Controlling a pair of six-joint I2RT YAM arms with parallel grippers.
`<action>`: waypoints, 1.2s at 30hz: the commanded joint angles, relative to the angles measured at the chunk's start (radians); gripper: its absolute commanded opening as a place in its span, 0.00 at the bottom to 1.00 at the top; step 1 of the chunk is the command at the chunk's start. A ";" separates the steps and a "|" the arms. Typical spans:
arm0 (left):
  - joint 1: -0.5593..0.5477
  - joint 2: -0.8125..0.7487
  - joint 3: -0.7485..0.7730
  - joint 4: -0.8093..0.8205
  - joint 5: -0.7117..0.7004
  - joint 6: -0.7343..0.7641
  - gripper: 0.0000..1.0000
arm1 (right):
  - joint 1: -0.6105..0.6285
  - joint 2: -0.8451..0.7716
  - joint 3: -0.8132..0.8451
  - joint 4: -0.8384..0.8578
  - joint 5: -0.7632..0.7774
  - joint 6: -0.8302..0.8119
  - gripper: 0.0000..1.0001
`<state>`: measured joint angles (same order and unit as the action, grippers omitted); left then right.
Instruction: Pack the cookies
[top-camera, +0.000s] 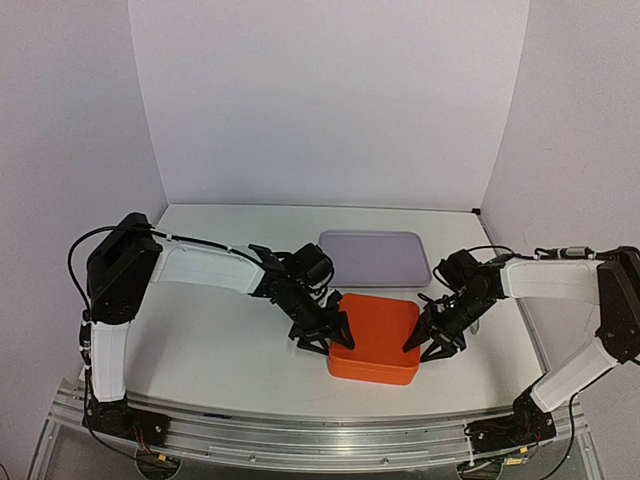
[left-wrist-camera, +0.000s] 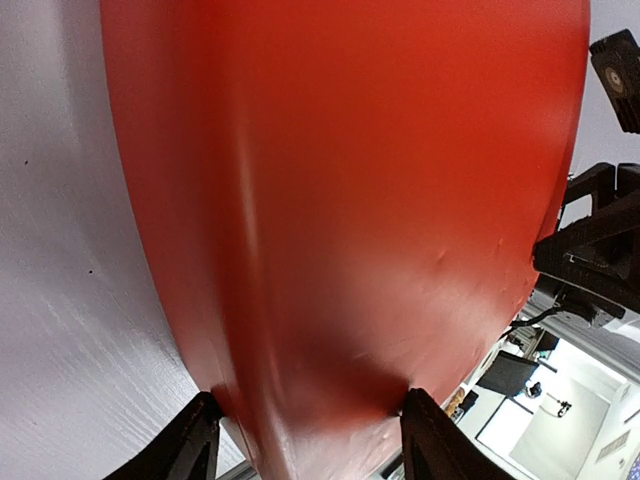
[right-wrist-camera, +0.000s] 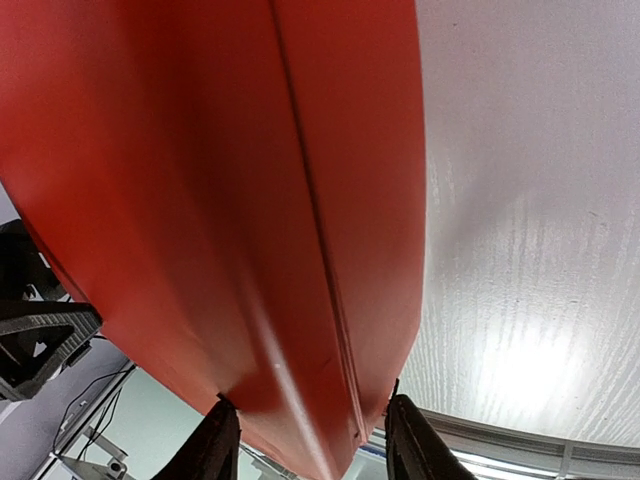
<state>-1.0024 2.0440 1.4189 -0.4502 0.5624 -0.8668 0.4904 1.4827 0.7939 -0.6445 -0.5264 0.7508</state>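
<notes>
cookie box (top-camera: 378, 335), smooth orange plastic, rect w/ rounded corners

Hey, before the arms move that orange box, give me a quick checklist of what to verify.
1. The left pincer straddles the left end of the box: ok.
2. The right pincer straddles its right end: ok.
3. Both grips are firm: cannot tell.
4. The box is closed, with its top unbroken from above: ok.
5. The cookies are inside: cannot tell, none show.
6. The tray behind stands apart from the box: ok.
</notes>
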 joint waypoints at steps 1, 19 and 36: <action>0.003 0.041 0.001 0.016 0.039 0.009 0.56 | 0.018 0.044 -0.046 0.032 0.028 0.042 0.43; 0.078 0.111 0.034 -0.009 0.020 0.054 0.44 | 0.065 0.056 -0.099 0.134 0.075 0.159 0.34; 0.044 0.119 -0.161 0.066 0.076 -0.009 0.25 | 0.086 0.112 -0.196 0.216 0.145 0.191 0.27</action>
<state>-0.8991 2.0450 1.3604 -0.3708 0.6686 -0.8238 0.5255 1.4763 0.6954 -0.4531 -0.5792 0.8895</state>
